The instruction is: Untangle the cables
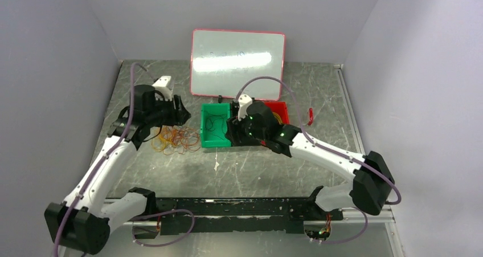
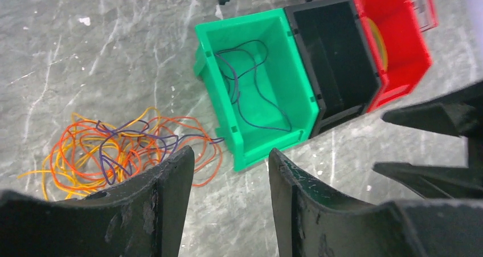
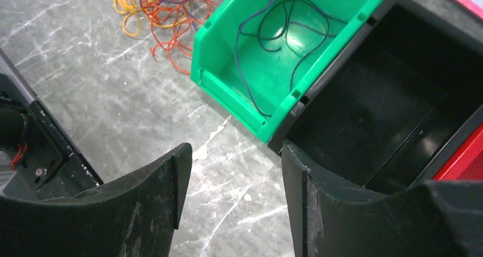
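A loose tangle of thin wiry cables (image 1: 175, 140), orange-red, yellow and dark purple-black loops knotted through each other, lies on the grey marbled desk (image 1: 256, 166), left of centre. Just to its right, one strand almost touching, stands a green plastic bin (image 1: 216, 142). A single dark cable (image 2: 253, 86) is coiled inside the bin, free of the others. A black plastic bin (image 2: 336, 57) sits against the green one's right side and looks bare inside. A red plastic bin (image 2: 398, 46) beside that holds something yellow and curved, perhaps cord; I cannot tell. A white board with a pink frame (image 1: 237, 63) leans at the far wall.

My reading is that the sorting by colour is partly done, with most of the cables unsorted in the heap. The step in hand looks like going in for another strand. The next move calls for pinching one loop only, at the edge of the tangle, and drawing it out slowly so the rest does not drag along.

The white left arm (image 1: 108, 160) reaches forward from the near left corner, its wrist bent down above the tangle's left and far side. Its jaws are moderately apart and hold nothing. The white right arm (image 1: 324, 149) stretches from the near right towards the centre, hanging over the black bin. Its jaws are likewise parted and empty.
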Controlling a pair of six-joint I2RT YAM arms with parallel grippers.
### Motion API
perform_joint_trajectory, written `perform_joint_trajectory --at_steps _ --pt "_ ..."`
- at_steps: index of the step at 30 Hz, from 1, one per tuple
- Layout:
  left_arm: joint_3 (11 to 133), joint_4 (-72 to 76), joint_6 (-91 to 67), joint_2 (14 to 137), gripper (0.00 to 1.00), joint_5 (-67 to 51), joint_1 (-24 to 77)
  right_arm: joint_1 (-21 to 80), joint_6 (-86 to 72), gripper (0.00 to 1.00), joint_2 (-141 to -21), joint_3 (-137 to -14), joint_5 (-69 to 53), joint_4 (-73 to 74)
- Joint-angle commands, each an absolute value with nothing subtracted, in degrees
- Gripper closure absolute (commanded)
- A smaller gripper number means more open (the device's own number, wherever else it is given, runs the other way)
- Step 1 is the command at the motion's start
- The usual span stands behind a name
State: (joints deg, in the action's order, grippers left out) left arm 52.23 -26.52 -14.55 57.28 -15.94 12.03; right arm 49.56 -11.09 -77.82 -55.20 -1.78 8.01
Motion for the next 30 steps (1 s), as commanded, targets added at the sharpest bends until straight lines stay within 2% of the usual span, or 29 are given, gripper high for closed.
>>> perform_joint_trajectory --at_steps 1,11,16,30 --pt "54.82 -31.20 -13.58 61.29 0.44 -2.04 17.03 49.61 -14.59 0.38 -72.76 -51.02 -2.60 7.54" --pt "54.62 -31.51 -10.95 70.49 0.41 5.41 22.39 49.56 -14.43 0.39 -64.28 -41.97 -3.11 5.63" --pt "55.19 -31.76 -10.50 72.80 0.42 8.97 22.42 49.58 -14.23 0.39 -65.10 -41.88 -3.83 6.48" --pt "52.56 -29.42 -8.33 75.51 0.45 8.67 22.43 49.61 -13.80 0.40 -68.32 -42.78 -5.33 4.92"
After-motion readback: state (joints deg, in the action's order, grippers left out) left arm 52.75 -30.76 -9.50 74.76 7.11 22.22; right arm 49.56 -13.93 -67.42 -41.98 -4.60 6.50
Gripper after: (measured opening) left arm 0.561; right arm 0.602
